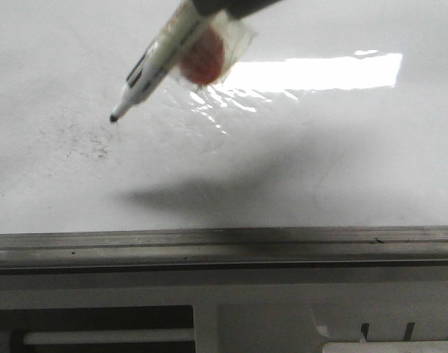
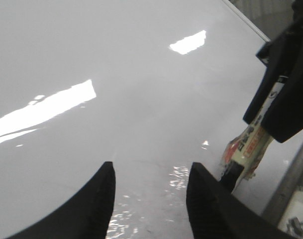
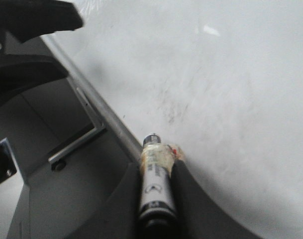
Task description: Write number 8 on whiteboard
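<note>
The whiteboard (image 1: 319, 162) is glossy white with a bright glare patch and fills the front view. No black number 8 shows on it, only faint grey smudges (image 1: 87, 140). My right gripper (image 3: 155, 172) is shut on a white marker (image 3: 153, 186) wrapped in tape, and it comes in at the top of the front view (image 1: 216, 9). The marker (image 1: 161, 59) slants down to the left, with its black tip by the smudges. I cannot tell if the tip touches the board. My left gripper (image 2: 150, 174) is open and empty over the board, with the marker (image 2: 248, 149) to one side of it.
A grey metal edge rail (image 1: 224, 246) runs along the board's near edge, and a grey frame with a dark slot (image 1: 98, 323) lies below it. In the right wrist view a metal bracket (image 3: 76, 142) sits beside the rail and a dark arm part (image 3: 27, 20) shows beyond it.
</note>
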